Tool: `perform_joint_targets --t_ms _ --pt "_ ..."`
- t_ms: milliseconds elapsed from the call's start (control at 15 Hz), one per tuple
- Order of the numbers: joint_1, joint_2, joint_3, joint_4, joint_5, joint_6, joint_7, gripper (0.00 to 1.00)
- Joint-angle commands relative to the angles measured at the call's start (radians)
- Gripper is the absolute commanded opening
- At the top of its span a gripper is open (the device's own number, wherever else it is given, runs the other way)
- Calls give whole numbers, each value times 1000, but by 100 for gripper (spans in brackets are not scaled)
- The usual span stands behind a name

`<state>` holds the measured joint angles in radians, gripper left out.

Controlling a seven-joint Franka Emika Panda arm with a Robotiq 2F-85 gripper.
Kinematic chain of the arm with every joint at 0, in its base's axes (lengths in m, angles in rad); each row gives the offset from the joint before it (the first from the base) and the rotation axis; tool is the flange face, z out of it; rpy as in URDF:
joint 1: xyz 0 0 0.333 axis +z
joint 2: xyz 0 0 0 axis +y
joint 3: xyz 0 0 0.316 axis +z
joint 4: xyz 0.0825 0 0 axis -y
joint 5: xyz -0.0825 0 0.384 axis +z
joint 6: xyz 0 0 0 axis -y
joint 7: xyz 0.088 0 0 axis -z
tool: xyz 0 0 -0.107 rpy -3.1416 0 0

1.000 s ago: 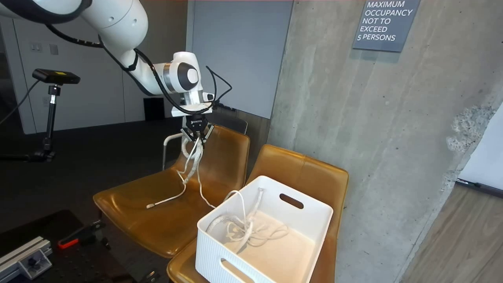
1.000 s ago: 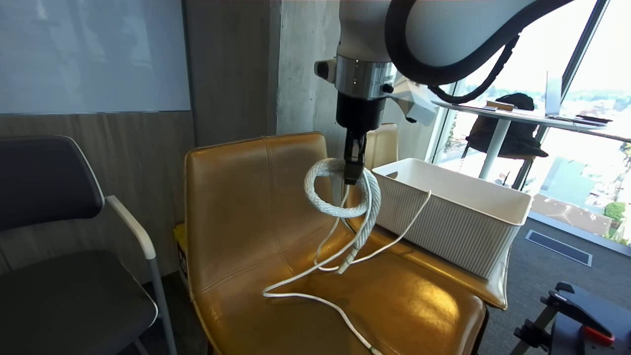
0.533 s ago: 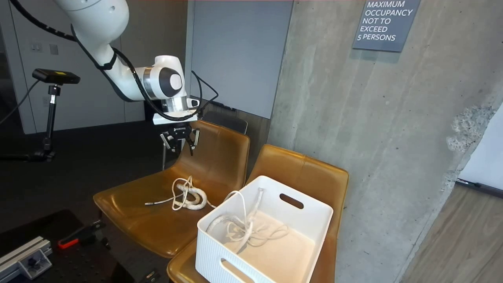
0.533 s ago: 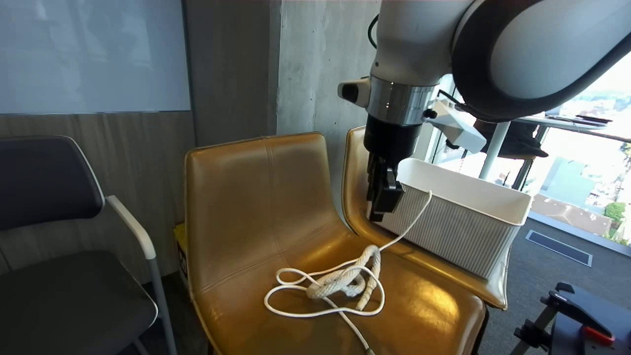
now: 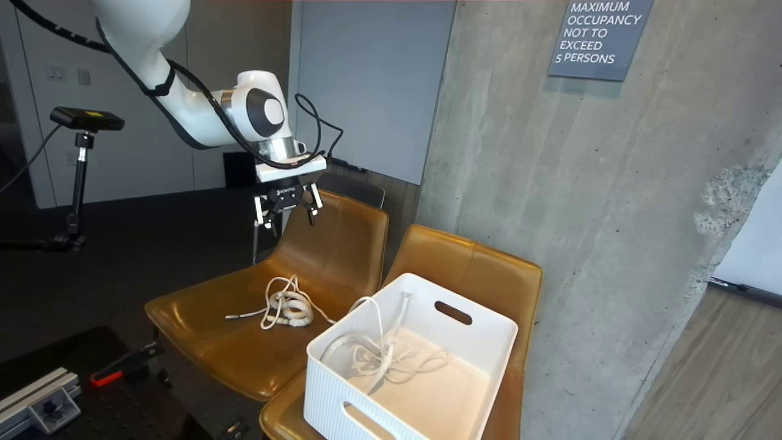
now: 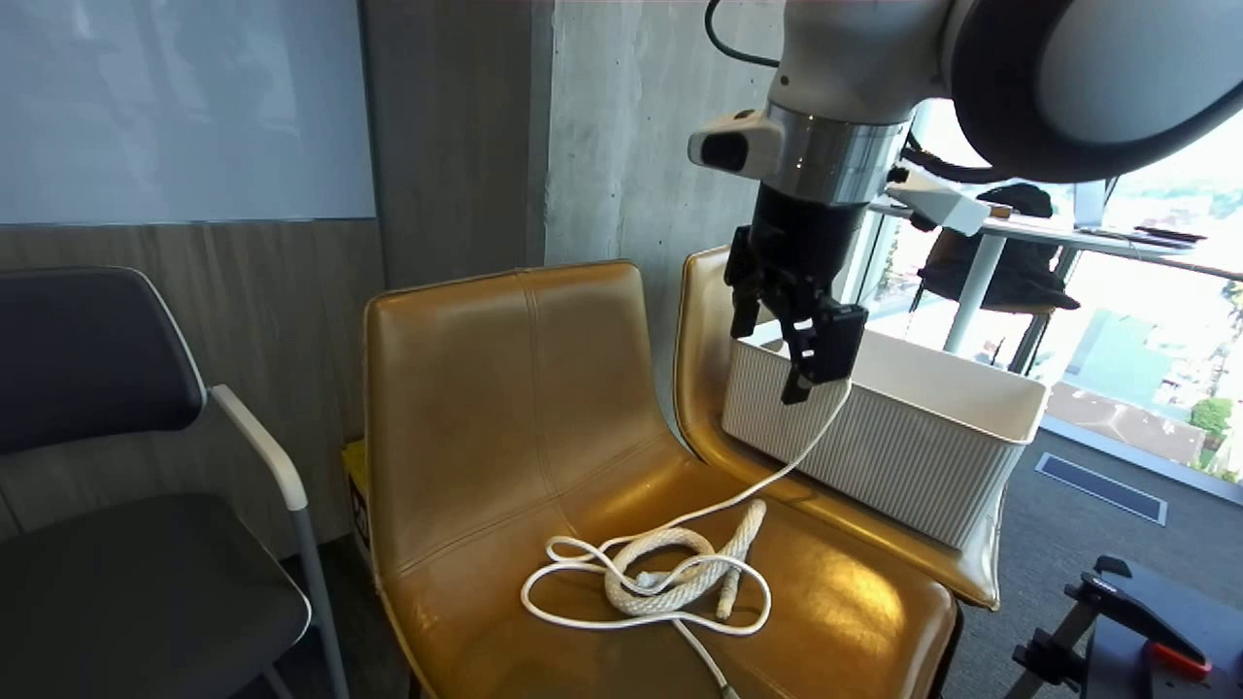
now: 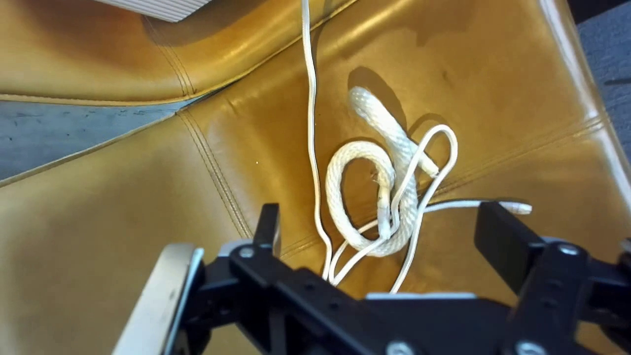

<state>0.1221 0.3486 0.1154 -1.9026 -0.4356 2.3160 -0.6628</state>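
The black claw (image 5: 293, 223), spread wide and empty, has released the coiled white braided rope (image 7: 406, 212), leaving it free on the tan leather chair (image 5: 208, 311) beside the ribbed white plastic bin (image 6: 893, 466).

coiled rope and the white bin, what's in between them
A thin white cord runs between them, from the coiled rope over the brown seat up to the rim of the white bin; this shows in an exterior view.

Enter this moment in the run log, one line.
pincer: open, holding nothing, raised clear | white rope: looped on tan chair | white bin: on neighboring chair, thin cord leading inside
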Motion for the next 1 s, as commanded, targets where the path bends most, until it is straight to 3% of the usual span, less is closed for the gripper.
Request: perform_joint_targets --t_ms 0,400,800,867,933 --pt "-41 42 -2 54 -25 -64 -218 100" --pt "-105 159 -76 89 -119 -81 -517 100" --pt "-122 297 -136 196 -205 -81 -623 100" --pt "-122 313 -139 212 -210 -82 -631 75" --pt "-120 328 -142 225 -216 -81 -637 74"
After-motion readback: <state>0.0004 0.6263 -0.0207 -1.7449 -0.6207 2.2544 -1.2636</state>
